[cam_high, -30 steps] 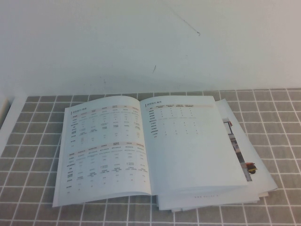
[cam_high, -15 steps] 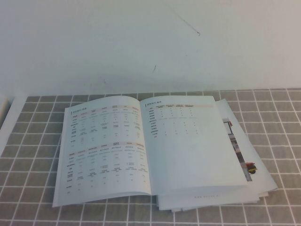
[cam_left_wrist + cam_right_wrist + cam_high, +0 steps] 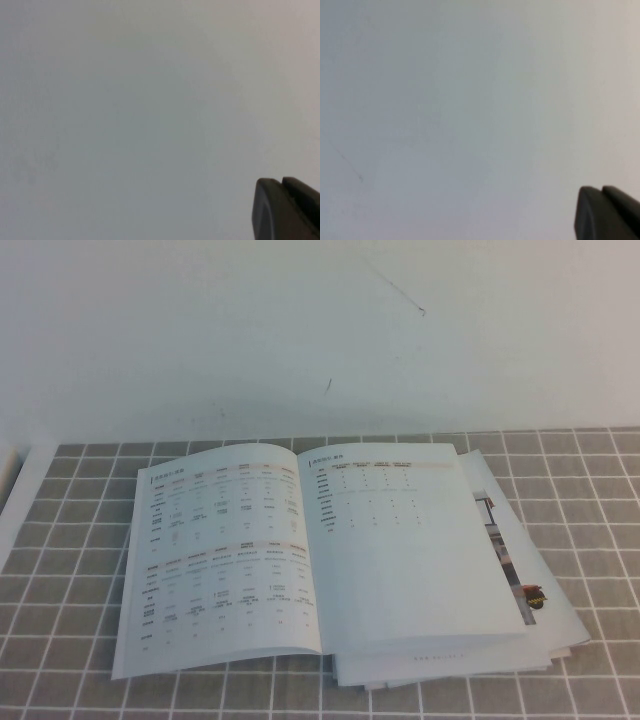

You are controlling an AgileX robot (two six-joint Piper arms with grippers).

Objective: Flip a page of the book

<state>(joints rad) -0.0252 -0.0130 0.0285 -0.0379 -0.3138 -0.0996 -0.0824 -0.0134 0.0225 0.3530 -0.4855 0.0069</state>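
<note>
The large thin white softcover book is lying open near the middle of the grey-tiled counter, its lower edge close to the counter's near edge. The mostly blank thin white glossy page is resting flat on the right half, over loose white booklets with a red-and-black photo sticking out toward the counter's right edge.

Neither arm is showing over the counter. The left claw and the right claw are each facing a plain pale wall, well apart from the book; both are shut and empty.

Likely trouble: the slick sheet is slipping from a pinch, several pages are lifting together, or the booklets underneath are sliding and dragging the book.
</note>
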